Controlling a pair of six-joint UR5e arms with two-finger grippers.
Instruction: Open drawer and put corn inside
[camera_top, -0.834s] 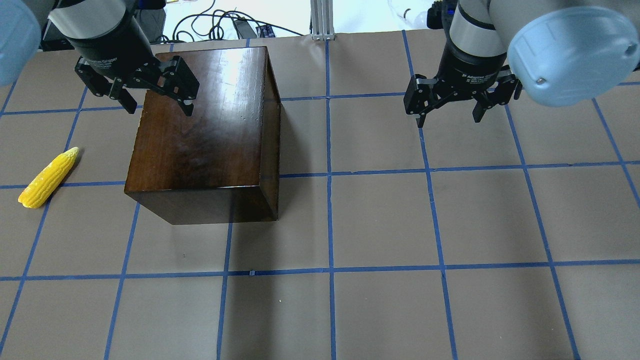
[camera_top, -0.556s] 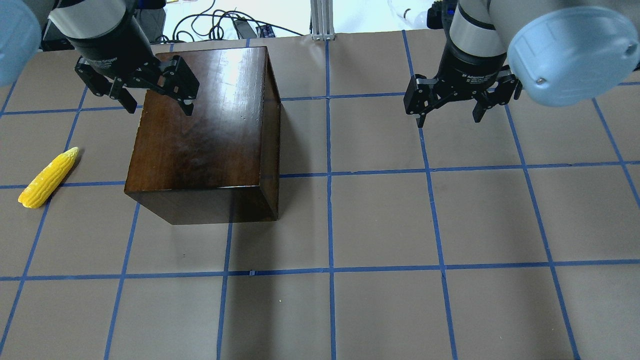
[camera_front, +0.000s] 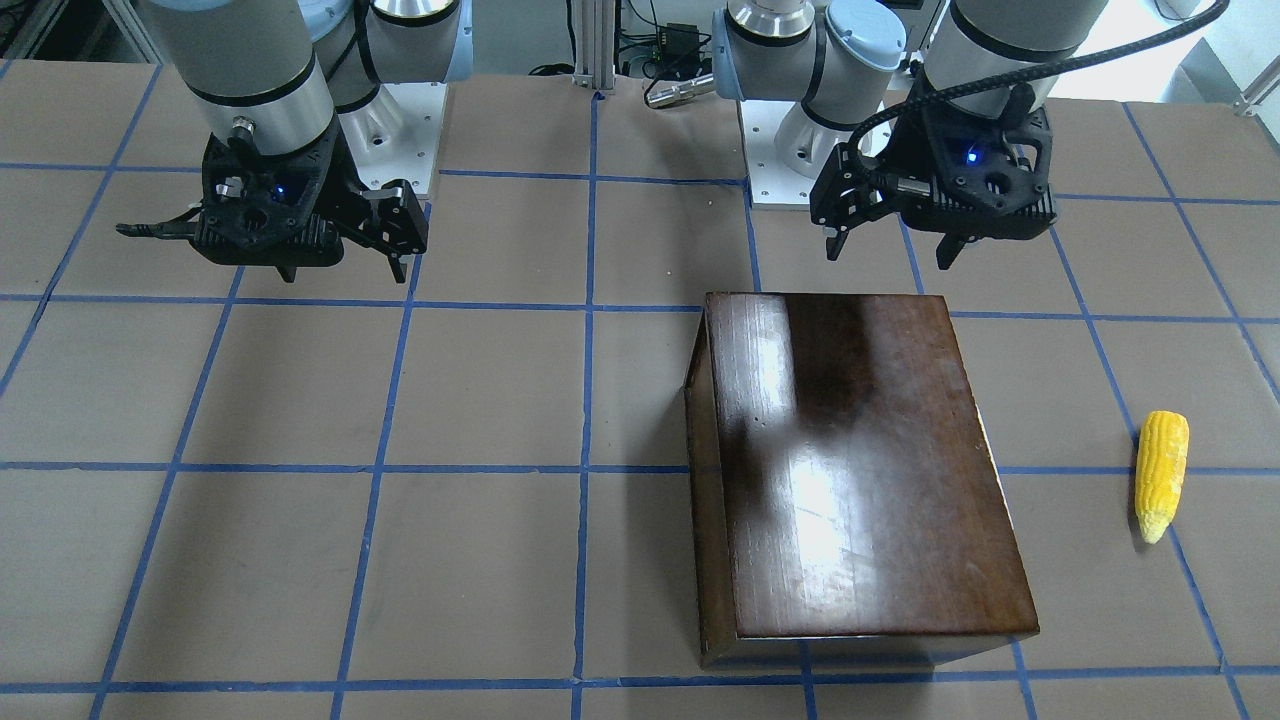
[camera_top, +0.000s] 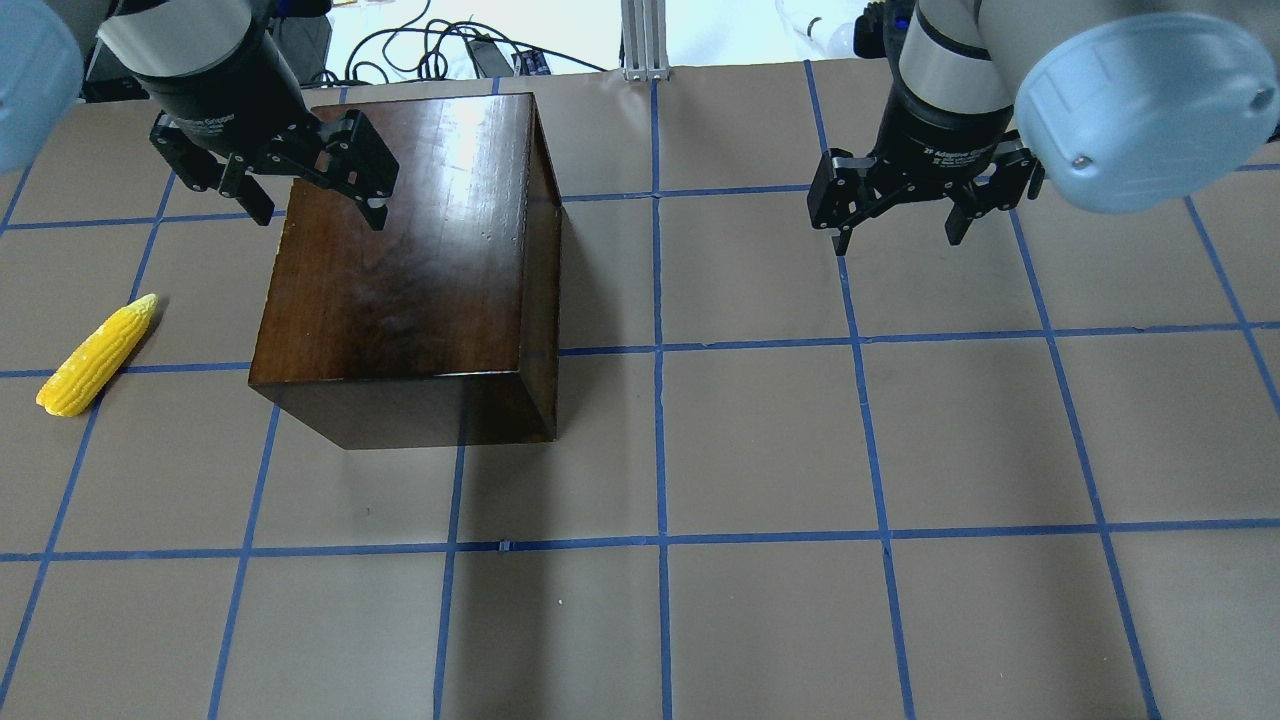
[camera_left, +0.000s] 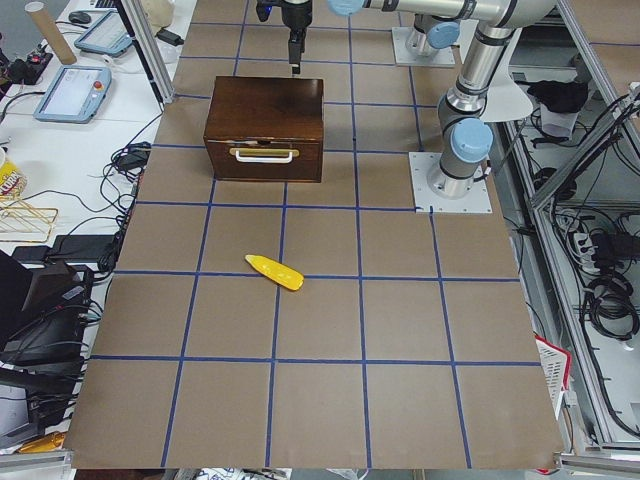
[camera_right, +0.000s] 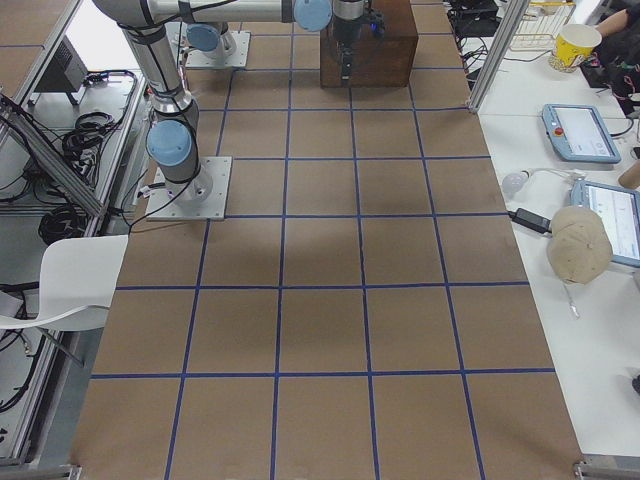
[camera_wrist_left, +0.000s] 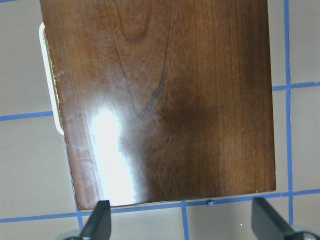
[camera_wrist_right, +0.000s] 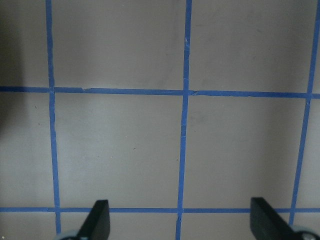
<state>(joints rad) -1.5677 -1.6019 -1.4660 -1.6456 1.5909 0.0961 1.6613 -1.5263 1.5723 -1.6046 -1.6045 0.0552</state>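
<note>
The dark-brown wooden box (camera_top: 400, 270) stands on the robot's left half of the table. Its drawer (camera_left: 265, 162) is shut. The drawer's front with a pale handle (camera_left: 265, 154) faces the table's left end, and the handle shows at the left edge of the left wrist view (camera_wrist_left: 46, 75). The yellow corn (camera_top: 97, 355) lies on the table left of the box, but right of it in the front view (camera_front: 1160, 485). My left gripper (camera_top: 318, 215) is open and empty above the box's near edge. My right gripper (camera_top: 897, 240) is open and empty over bare table.
The brown table (camera_top: 760, 450) carries a grid of blue tape. Cables and an aluminium post (camera_top: 645, 40) lie beyond its far edge. Tablets and a cup (camera_right: 575, 45) sit on side desks off the table.
</note>
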